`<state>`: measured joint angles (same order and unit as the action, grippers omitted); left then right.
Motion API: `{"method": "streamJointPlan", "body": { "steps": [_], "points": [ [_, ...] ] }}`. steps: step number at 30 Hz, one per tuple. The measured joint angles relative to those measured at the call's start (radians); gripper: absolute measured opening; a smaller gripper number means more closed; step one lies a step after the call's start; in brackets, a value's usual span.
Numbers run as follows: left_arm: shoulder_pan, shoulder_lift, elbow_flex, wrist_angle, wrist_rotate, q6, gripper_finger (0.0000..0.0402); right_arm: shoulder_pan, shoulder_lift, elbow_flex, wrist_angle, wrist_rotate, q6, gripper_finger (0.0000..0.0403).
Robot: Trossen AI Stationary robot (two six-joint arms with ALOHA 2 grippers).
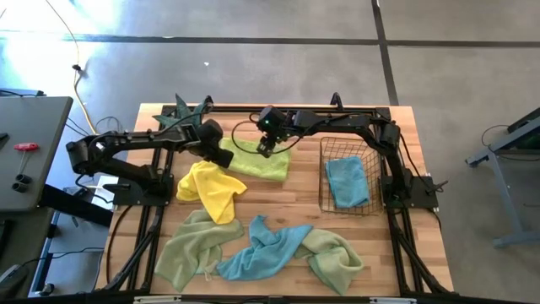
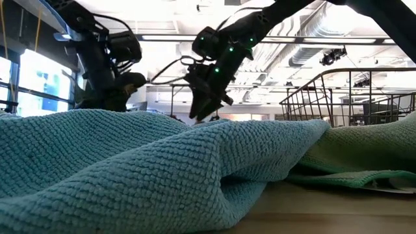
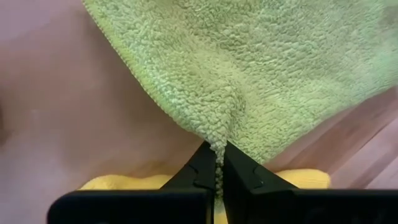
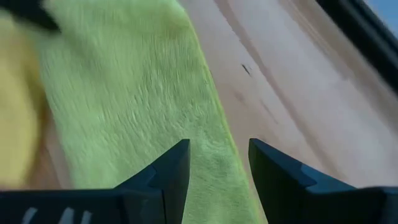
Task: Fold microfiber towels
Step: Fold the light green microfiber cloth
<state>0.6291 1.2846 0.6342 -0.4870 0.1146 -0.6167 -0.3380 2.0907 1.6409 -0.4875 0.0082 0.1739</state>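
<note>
A lime green towel (image 1: pixel 257 160) lies on the wooden table near its far edge. My left gripper (image 1: pixel 221 154) is at the towel's left end, shut on it (image 3: pixel 217 155). My right gripper (image 1: pixel 267 145) hangs open over the middle of the same towel, its fingers (image 4: pixel 219 174) on either side of one edge of the lime towel (image 4: pixel 124 93); whether they touch it, I cannot tell. A yellow towel (image 1: pixel 211 190) lies crumpled just nearer. Two pale green towels (image 1: pixel 190 249) (image 1: pixel 333 253) and a light blue one (image 1: pixel 261 249) lie rumpled near the front edge. My left gripper pinches a corner point of the lime towel (image 3: pixel 219 144) between its two fingers, at the towel's left end. The fingers slant down from the table's left side. The cloth puckers in folds toward the fingers and is drawn up there; the rest lies on the table.
A copper wire basket (image 1: pixel 325 177) stands at the right with a folded light blue towel (image 1: pixel 348 181) inside. A green plant (image 1: pixel 187 110) sits at the far left corner. In the low view the front light blue towel (image 2: pixel 162 169) fills the foreground.
</note>
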Motion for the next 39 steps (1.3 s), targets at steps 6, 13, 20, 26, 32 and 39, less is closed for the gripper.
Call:
{"method": "streamJointPlan", "body": {
  "steps": [6, 13, 20, 26, 32, 39],
  "points": [
    [-0.004, 0.0, 0.0, -0.002, -0.011, 0.0, 0.0001, 0.008, 0.0, 0.0, 0.033, -0.003, 0.185, 0.0158],
    [-0.004, 0.0, 0.031, -0.023, -0.022, 0.066, 0.0, 0.0, -0.002, 0.0, -0.044, -0.142, 0.183, 0.0158],
    [-0.017, 0.0, 0.106, -0.048, -0.033, 0.167, 0.0, -0.036, -0.011, 0.034, -0.324, -0.357, 0.185, 0.0158],
    [-0.017, 0.0, 0.116, -0.074, -0.043, 0.184, 0.0, -0.035, -0.011, 0.029, -0.339, -0.393, 0.166, 0.0158],
    [-0.017, 0.0, 0.116, -0.181, -0.096, 0.209, 0.0, -0.041, -0.011, 0.029, -0.373, -0.439, 0.11, 0.0158],
    [-0.016, 0.0, 0.116, -0.185, -0.103, 0.2, 0.0, -0.045, -0.012, 0.026, -0.504, -0.27, 0.053, 0.0158]
  ]
}}
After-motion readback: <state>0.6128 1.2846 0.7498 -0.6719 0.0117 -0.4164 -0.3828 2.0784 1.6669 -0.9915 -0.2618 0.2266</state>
